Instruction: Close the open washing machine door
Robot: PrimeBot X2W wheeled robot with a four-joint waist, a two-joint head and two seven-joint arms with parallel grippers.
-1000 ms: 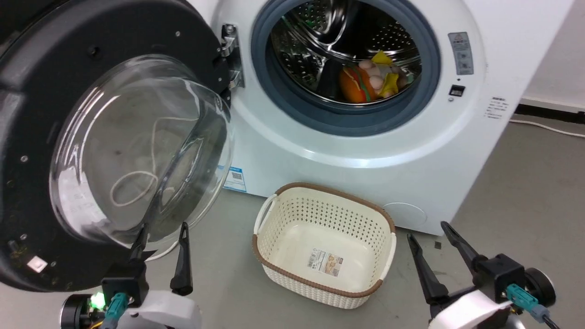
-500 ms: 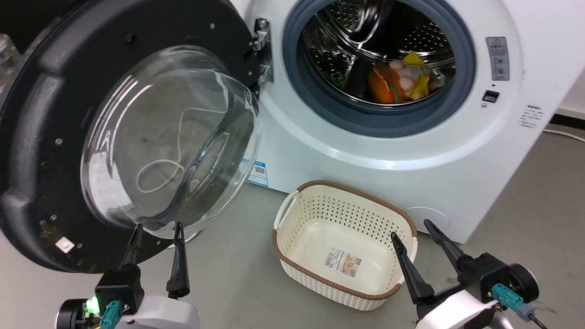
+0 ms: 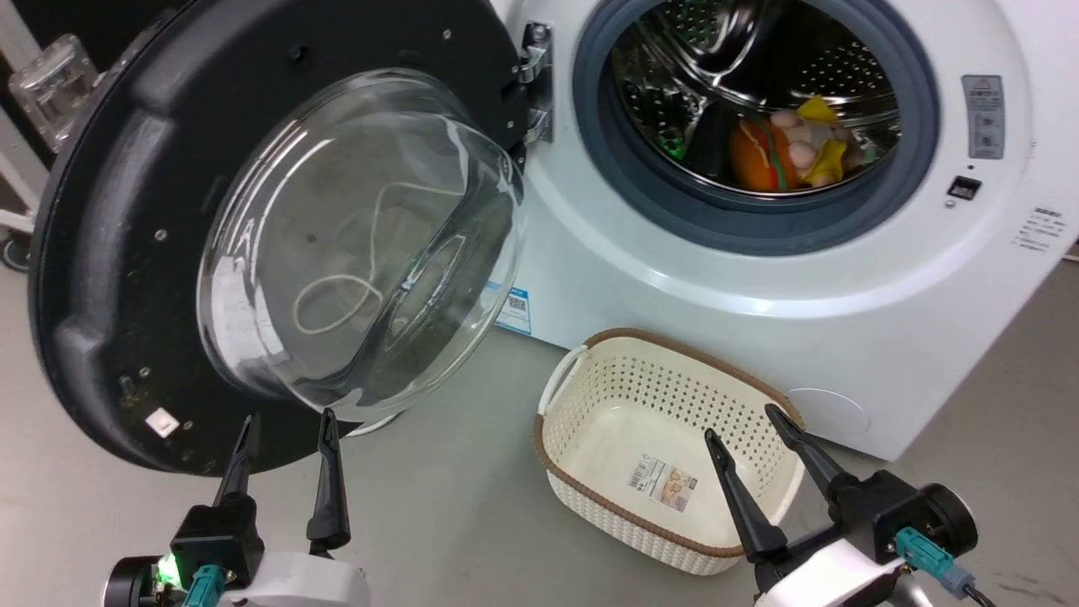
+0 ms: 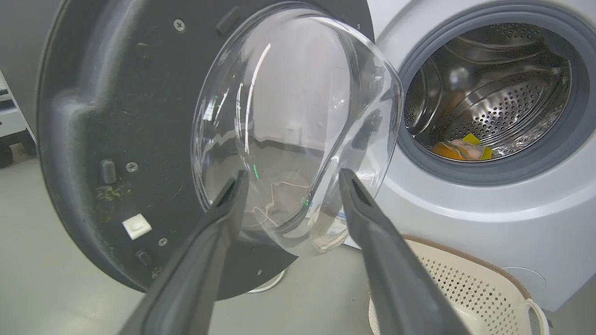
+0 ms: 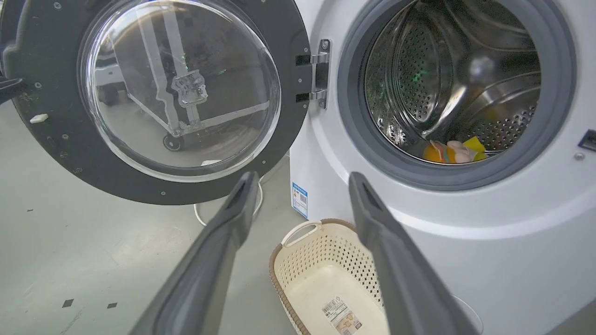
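The washing machine door (image 3: pixel 126 211) is swung wide open, out to the left of the washing machine (image 3: pixel 716 312) and hanging on its metal hinge (image 3: pixel 537 80). The inner face is towards us: wide black rim, with the clear glass bowl (image 3: pixel 362 244) bulging out of the middle.

Over to the machine itself. The round opening is uncovered, with a grey rubber gasket (image 3: pixel 759 232) ringing the steel perforated drum (image 3: pixel 759 67). Low in the drum lies an orange burger-shaped toy (image 3: pixel 759 156) with pale and yellow pieces (image 3: pixel 822 135) pressed up against it. There's a small blue label (image 3: pixel 514 308) low on the white front, just behind the edge of the glass.

On the grey floor (image 3: pixel 438 506) in front of the washer stands the cream perforated basket (image 3: pixel 582 497) with a brown rim. Inside it, a printed sticker (image 3: pixel 662 485) lies flat on the bottom.

Now the arms. The left gripper (image 3: pixel 287 416) has its fingers spread and nothing between them, tips showing over the door's lower part; whether they touch it I cannot tell. In the left wrist view the two fingers frame the glass bowl. The right gripper (image 3: pixel 741 421) is parted and bare too, its tips showing over the basket's far right part and well apart from the door.
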